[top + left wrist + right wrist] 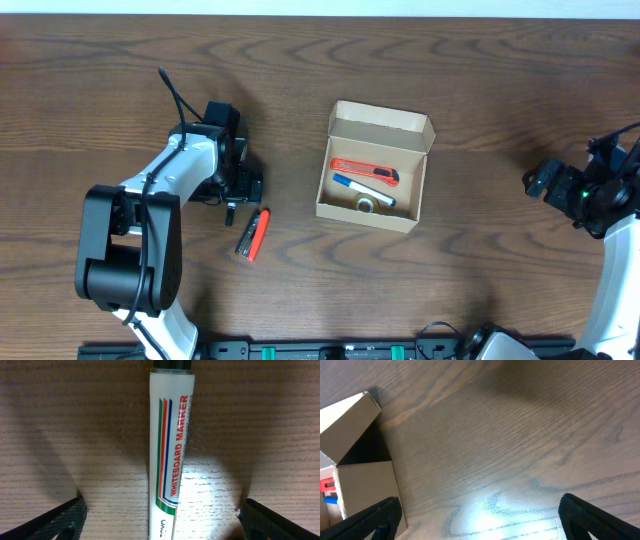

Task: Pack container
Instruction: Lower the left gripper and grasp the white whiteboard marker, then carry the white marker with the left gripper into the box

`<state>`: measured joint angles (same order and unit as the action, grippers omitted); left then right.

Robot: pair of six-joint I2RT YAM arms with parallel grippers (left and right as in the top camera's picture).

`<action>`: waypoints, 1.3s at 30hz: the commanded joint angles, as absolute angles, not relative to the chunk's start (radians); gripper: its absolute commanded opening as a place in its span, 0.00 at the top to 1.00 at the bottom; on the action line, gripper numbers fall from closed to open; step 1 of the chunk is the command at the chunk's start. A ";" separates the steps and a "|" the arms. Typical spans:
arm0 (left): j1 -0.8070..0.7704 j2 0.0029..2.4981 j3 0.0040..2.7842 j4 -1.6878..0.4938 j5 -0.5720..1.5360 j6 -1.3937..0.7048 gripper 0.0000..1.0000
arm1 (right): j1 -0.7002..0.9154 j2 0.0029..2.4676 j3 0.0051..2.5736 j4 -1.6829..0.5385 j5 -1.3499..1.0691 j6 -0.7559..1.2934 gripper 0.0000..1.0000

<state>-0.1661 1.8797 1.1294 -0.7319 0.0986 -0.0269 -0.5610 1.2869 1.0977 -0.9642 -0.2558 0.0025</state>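
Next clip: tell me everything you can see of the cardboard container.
The container is a small rectangular tan cardboard box with plain sides. It sits flat on the wooden table, slightly right of centre. Its hinged flap lid is open and stands up along the far edge. Inside lie a red utility knife, a blue marker and a roll of tape. Only the table touches it from outside.
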 commanded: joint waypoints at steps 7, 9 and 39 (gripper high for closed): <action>-0.162 1.913 1.147 -0.732 0.105 -0.033 0.22 | -0.561 1.274 1.098 -0.965 -0.267 -0.016 0.01; -0.162 1.913 1.147 -0.732 0.105 -0.033 0.41 | -0.561 1.274 1.098 -0.965 -0.267 -0.016 0.01; -0.215 1.716 1.344 -0.871 0.213 0.168 0.94 | -0.561 1.274 1.098 -0.962 -0.267 -0.016 0.01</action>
